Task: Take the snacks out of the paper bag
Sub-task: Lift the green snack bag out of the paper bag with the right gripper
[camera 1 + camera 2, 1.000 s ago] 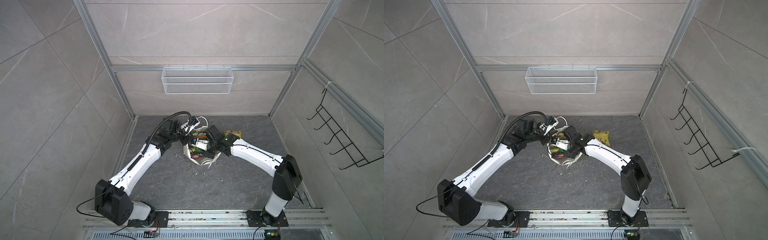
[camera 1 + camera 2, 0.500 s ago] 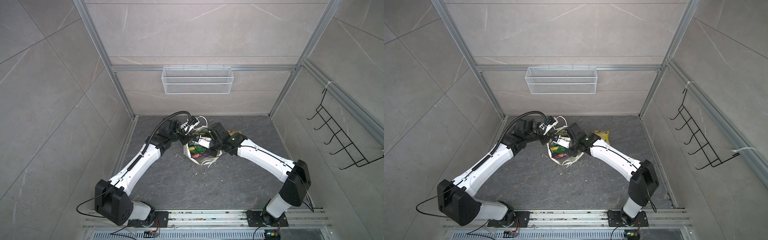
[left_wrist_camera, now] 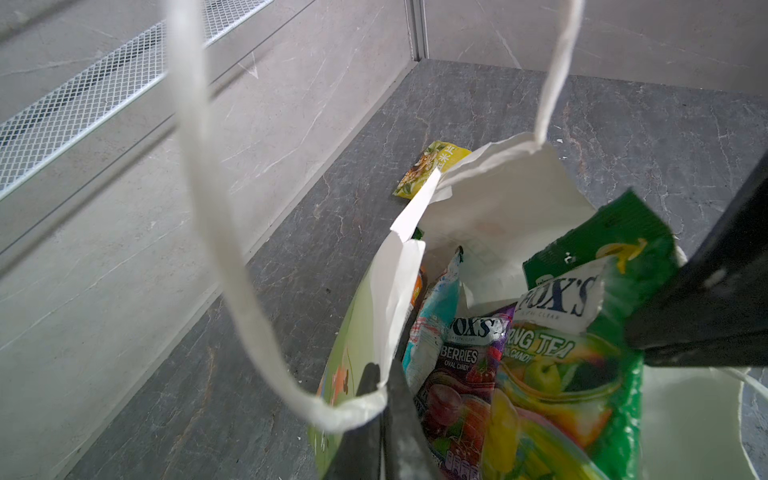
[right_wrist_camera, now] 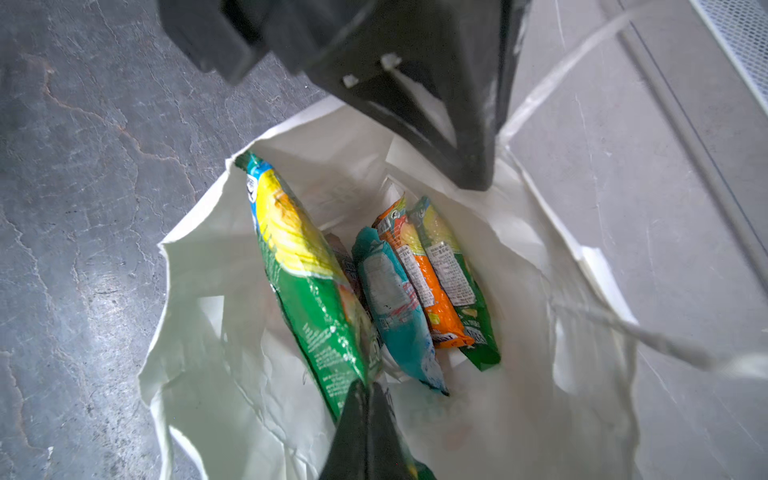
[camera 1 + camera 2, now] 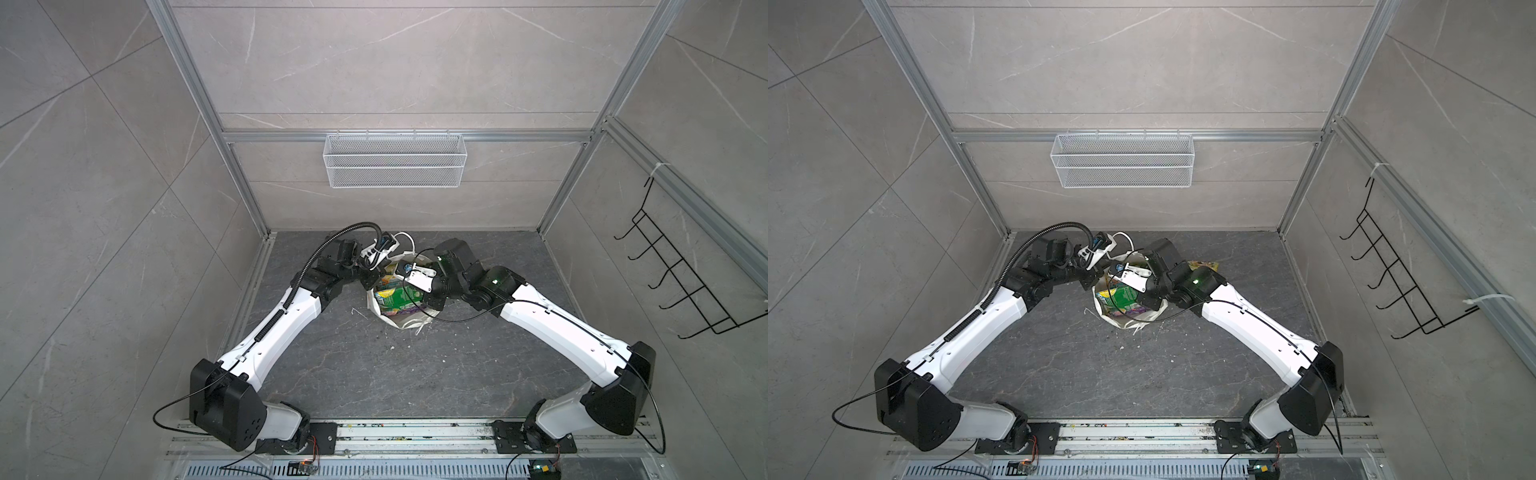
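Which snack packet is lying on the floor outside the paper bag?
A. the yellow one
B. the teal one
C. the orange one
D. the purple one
A: the yellow packet lies flat on the dark floor just beyond the paper bag, while the orange packet, teal packet and purple packet stand inside the bag.

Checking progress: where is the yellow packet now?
The yellow packet lies on the floor behind the paper bag, to its right in a top view.

Wire basket point(image 5: 395, 160); black rack point(image 5: 681, 270), probably hooks.
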`<state>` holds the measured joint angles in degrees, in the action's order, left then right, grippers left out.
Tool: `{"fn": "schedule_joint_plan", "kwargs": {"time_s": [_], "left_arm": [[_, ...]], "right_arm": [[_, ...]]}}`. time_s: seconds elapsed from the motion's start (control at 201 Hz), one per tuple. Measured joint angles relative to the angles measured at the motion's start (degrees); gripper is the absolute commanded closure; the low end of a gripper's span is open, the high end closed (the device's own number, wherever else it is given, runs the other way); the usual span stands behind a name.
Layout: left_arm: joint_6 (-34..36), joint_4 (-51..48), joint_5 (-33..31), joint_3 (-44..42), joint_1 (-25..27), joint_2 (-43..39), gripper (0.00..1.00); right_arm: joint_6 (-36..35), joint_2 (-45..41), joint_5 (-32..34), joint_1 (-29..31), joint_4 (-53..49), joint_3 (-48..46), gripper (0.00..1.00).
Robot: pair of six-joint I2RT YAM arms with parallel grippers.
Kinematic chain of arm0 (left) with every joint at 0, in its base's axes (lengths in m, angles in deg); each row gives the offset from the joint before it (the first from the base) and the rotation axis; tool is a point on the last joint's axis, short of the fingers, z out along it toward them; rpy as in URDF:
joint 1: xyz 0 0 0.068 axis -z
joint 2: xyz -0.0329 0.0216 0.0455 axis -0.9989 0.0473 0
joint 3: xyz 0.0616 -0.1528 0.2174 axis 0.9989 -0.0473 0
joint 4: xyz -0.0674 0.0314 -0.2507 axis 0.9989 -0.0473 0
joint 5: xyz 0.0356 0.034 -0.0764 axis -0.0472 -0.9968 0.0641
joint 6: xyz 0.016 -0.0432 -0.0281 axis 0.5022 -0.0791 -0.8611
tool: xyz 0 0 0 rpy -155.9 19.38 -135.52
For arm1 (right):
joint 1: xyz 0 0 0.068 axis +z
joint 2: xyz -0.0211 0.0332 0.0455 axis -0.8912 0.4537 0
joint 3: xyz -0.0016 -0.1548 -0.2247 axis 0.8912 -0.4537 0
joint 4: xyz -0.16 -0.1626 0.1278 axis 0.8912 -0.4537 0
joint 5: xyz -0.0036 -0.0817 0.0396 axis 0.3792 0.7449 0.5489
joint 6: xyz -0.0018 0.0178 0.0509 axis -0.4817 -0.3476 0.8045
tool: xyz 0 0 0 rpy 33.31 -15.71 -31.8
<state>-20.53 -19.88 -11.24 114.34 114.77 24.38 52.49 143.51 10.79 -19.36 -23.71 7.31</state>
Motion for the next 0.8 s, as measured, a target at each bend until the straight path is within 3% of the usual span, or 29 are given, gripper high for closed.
{"fn": "schedule_joint_plan", "kwargs": {"time_s": [0.443, 0.801], "left_arm": [[0.02, 0.55, -0.20, -0.26, -0.02, 0.02, 1.00], [0.02, 1.73, -0.15, -1.14, -0.04, 0.07, 1.00]], "right_arm": [[3.69, -11.89, -2.03, 0.00, 0.90, -0.72, 1.00], [7.87, -16.02, 3.93, 0.02, 3.52, -0.85, 1.00]]}}
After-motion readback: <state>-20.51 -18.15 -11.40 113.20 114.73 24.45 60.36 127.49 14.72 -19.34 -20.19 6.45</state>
